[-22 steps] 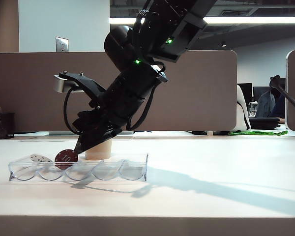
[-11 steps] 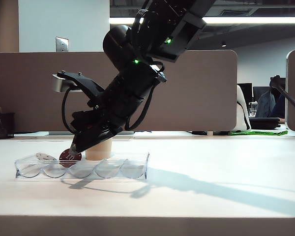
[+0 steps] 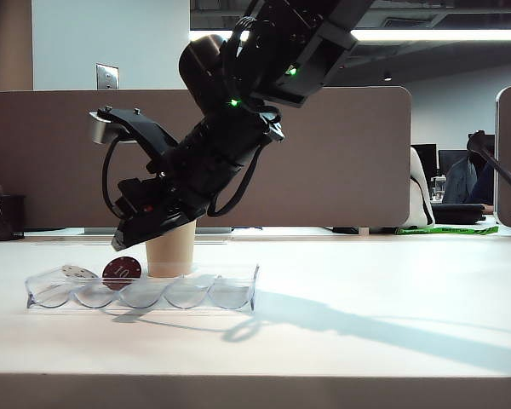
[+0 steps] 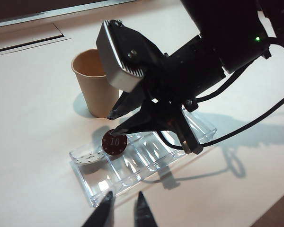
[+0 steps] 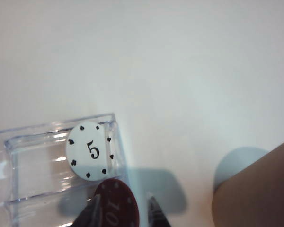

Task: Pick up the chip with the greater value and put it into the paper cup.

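Nothing is being delivered yet: the 10 chip point(image 4: 114, 142) is still sitting upright in the tray point(image 4: 180, 151), beside the 5 chip point(image 5: 90, 150), with the cup point(image 4: 95, 82) just behind. The right gripper point(image 5: 120, 208) is being held over it with fingers apart, gripping nothing, while the left gripper point(image 4: 123, 213) is being kept back over the desk point(image 3: 392, 332), fingers slightly apart.

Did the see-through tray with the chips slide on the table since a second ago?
Yes. The clear tray slid slightly right in the exterior view: its left end now sits closer to the paper cup, which stayed put.

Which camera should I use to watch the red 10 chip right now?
Use the left wrist view: the red 10 chip shows whole, standing in the clear tray under the right gripper, with the paper cup behind. The exterior view shows it small. The right wrist view crops it at the frame edge.
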### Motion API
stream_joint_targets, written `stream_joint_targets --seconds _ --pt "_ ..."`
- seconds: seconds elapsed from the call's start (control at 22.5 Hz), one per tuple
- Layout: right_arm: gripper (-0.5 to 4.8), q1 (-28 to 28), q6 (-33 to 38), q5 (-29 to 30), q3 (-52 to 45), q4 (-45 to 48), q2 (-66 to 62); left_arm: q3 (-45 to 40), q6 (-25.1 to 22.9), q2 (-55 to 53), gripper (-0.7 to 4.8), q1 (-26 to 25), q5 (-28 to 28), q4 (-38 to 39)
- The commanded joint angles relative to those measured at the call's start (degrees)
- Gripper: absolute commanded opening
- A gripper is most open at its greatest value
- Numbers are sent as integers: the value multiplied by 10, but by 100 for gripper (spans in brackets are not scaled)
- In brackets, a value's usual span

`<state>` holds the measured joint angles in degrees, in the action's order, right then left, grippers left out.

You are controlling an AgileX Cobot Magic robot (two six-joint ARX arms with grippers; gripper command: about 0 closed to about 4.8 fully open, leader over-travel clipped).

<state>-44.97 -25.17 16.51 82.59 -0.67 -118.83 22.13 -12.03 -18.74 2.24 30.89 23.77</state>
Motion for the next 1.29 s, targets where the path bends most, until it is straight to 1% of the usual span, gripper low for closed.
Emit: stream_joint_targets --seconds 0.04,0.49,0.67,0.76,0.89,1.02,1.07,1.29 --pt "132 0 0 2 1 11 -2 2 -2 -1 60 0 4 -7" --pt "131 0 0 1 1 14 -17 2 -2 -1 60 0 4 -7" --pt "114 0 0 1 1 14 -17 2 -2 -1 60 0 4 -7" --pt "92 0 0 1 1 14 -17 2 -2 -1 60 0 4 -7" --pt "38 0 0 1 1 14 -17 2 -2 -1 60 0 4 -7" --pt "20 0 1 0 1 14 -17 2 -2 -1 60 0 4 -7" --pt "-1 0 1 1 1 14 -17 2 -2 -1 60 0 4 -7" --pt "-1 -1 1 1 1 14 -17 2 -2 -1 60 0 4 -7"
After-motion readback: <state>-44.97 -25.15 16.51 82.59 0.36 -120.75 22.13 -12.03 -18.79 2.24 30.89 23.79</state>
